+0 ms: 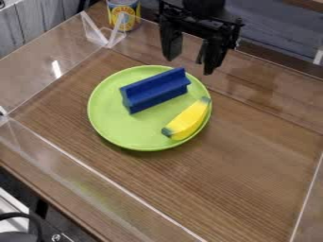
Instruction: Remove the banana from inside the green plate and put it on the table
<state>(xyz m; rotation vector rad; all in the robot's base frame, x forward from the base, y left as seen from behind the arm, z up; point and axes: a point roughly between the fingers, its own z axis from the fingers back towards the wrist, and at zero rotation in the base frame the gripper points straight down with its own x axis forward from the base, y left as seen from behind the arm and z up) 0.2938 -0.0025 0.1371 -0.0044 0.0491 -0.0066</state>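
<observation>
The green plate (113, 118) lies on the brown wood-grain table (240, 180), left of centre. The small yellow banana (190, 119) rests inside the plate at its right rim, lying diagonally. A blue rectangular block (155, 89) sits in the plate beside it, toward the back. My black gripper (190, 57) hangs above the plate's far right edge, behind the block and the banana. Its fingers (212, 57) point down and stand apart with nothing between them.
Clear acrylic walls (51, 61) border the table on all sides. A yellow can-like object (121, 14) stands outside the back wall. Bare tabletop extends to the right of and in front of the plate.
</observation>
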